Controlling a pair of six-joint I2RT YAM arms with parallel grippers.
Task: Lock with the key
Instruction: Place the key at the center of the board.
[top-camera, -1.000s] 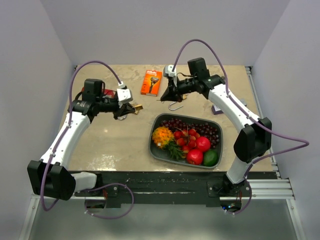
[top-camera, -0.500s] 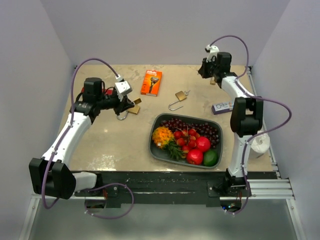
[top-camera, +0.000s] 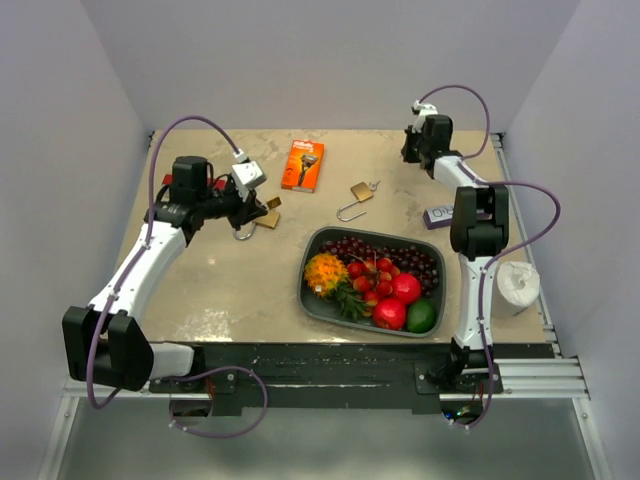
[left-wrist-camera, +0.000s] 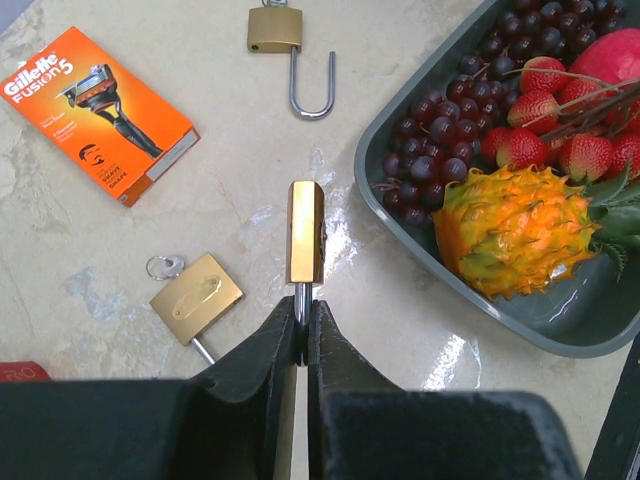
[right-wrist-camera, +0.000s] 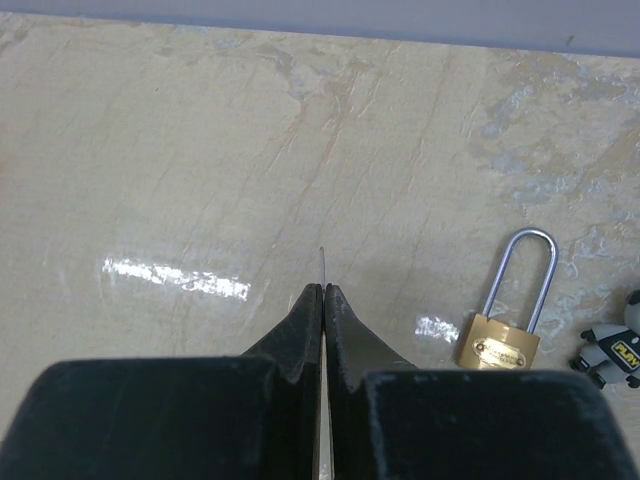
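While the left gripper (left-wrist-camera: 303, 308) pinches a brass padlock (left-wrist-camera: 305, 232) by its shackle, body just beyond its tips, the right gripper (right-wrist-camera: 322, 296), clamped on a thin key (right-wrist-camera: 322, 262), is probably about to put the key down at the back right.

Open tabletop (top-camera: 230, 290) near left, fruit tray (left-wrist-camera: 530, 315) blocking near right, razor box (top-camera: 302, 165) and padlock (top-camera: 354, 200) mid-back

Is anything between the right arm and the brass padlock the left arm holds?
Only low things: the orange razor box and an open brass padlock lie flat near that path to the held padlock. Passing above looks possible.
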